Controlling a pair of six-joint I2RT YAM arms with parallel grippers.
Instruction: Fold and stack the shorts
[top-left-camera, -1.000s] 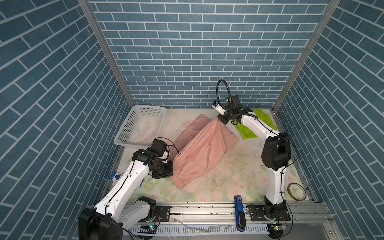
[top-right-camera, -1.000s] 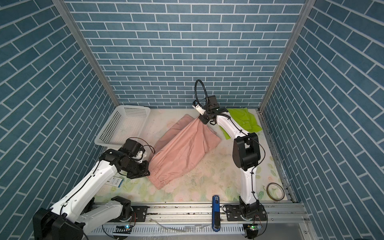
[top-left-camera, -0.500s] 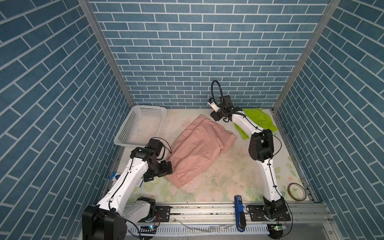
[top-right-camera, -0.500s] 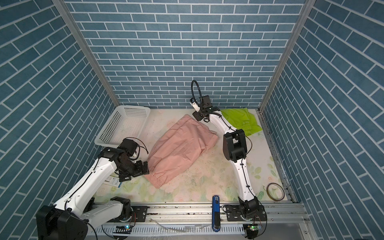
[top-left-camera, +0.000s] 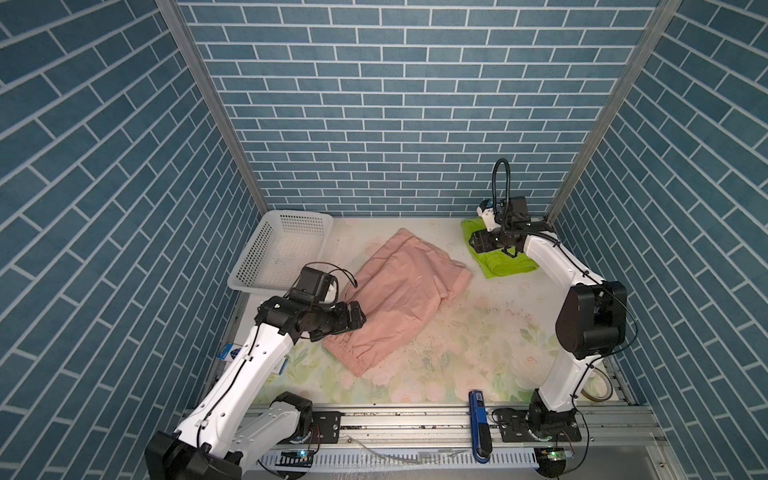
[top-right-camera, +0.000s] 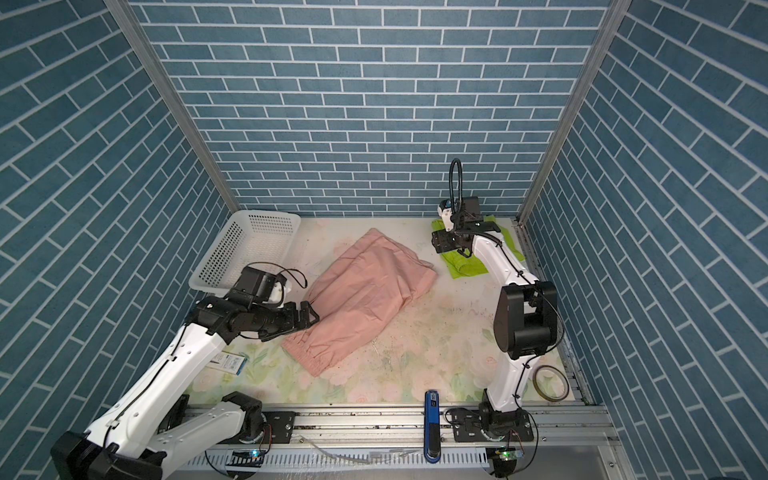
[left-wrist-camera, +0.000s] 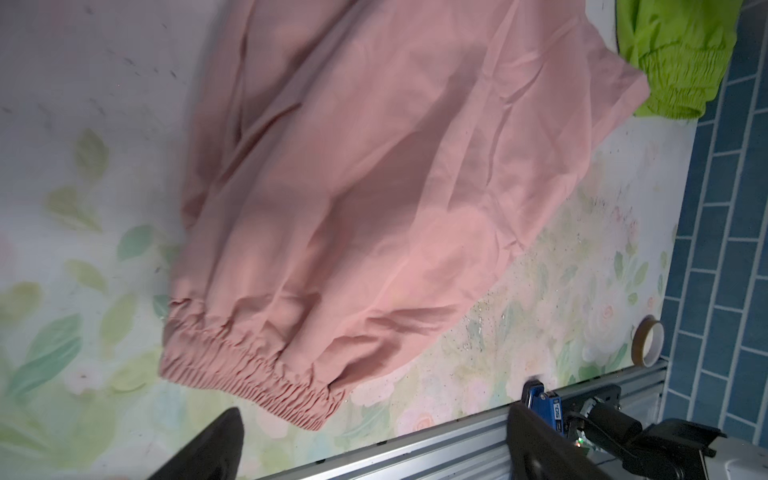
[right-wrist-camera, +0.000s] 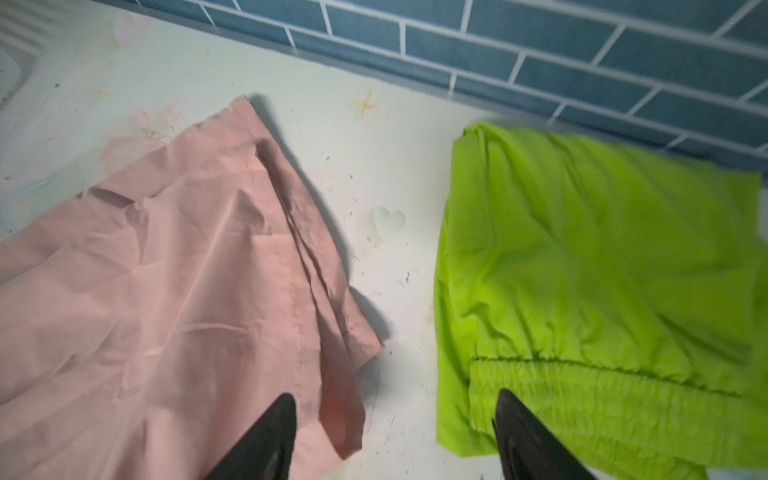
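The left claw (top-right-camera: 306, 316) is spread wide and empty, well above the near-left edge of the salmon-pink shorts (top-left-camera: 399, 299), just up from their gathered waistband (left-wrist-camera: 249, 374). It does not touch the cloth. The right claw (right-wrist-camera: 395, 395) is also spread with nothing in it, above the bare strip of surface (top-left-camera: 478, 332) between the pink hem corner and the lime-green shorts (top-left-camera: 505, 264).

The pink pair lies slantwise mid-surface, apparently doubled leg over leg. The green pair sits as a compact folded packet in the far right corner. The pink pair's fold looks half done. The next move seems to be a crosswise fold, with the claws pinching both layers at the waistband or hem. After that the pink pair would go onto the green one.
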